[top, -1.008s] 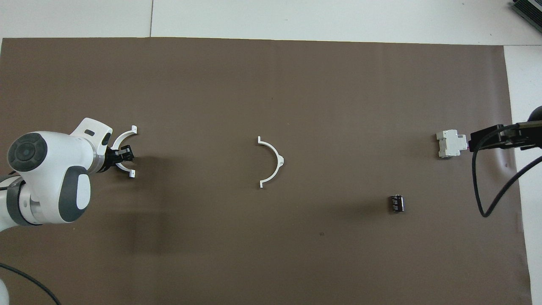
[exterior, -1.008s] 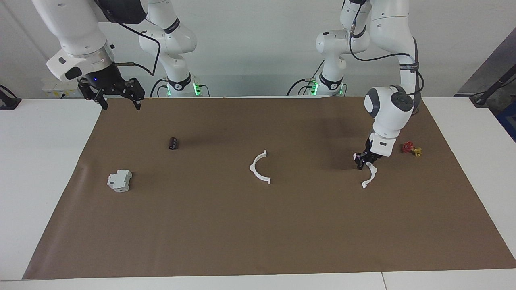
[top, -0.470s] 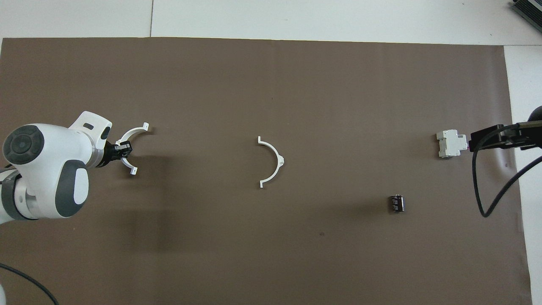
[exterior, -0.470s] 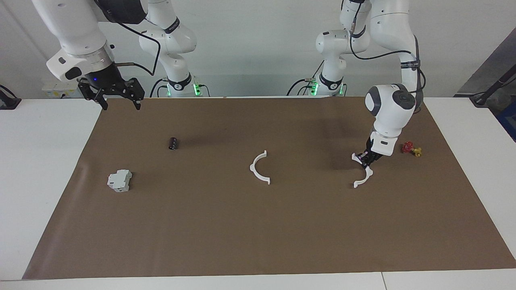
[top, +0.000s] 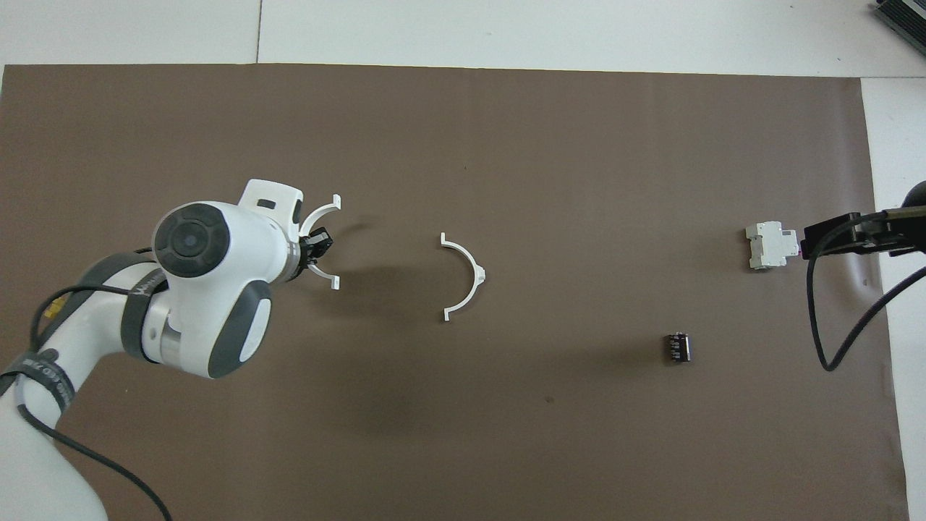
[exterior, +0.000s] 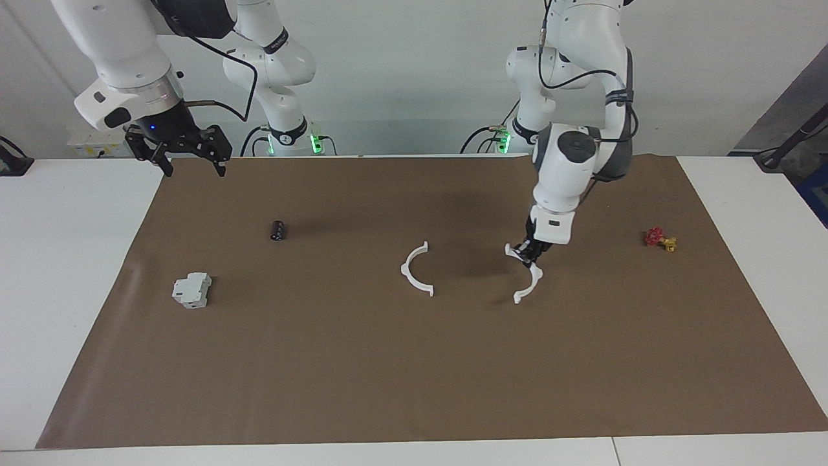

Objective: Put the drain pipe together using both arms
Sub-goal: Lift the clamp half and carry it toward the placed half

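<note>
One white half-ring [exterior: 416,270] [top: 463,276] lies flat on the brown mat at the table's middle. My left gripper [exterior: 530,254] [top: 317,246] is shut on the second white half-ring [exterior: 529,279] [top: 320,239] and holds it just above the mat, beside the lying one, toward the left arm's end. The two open sides face each other with a gap between them. My right gripper [exterior: 189,152] [top: 854,235] waits open and empty, raised over the mat's edge at the right arm's end.
A boxy grey-white block [exterior: 192,290] [top: 771,246] and a small dark cylinder [exterior: 277,230] [top: 677,347] lie toward the right arm's end. A small red-and-gold valve [exterior: 660,239] lies toward the left arm's end. The brown mat [exterior: 414,362] covers the white table.
My left gripper has carried its half-ring from near the valve toward the table's middle, closer to the lying half-ring. The right arm has not moved.
</note>
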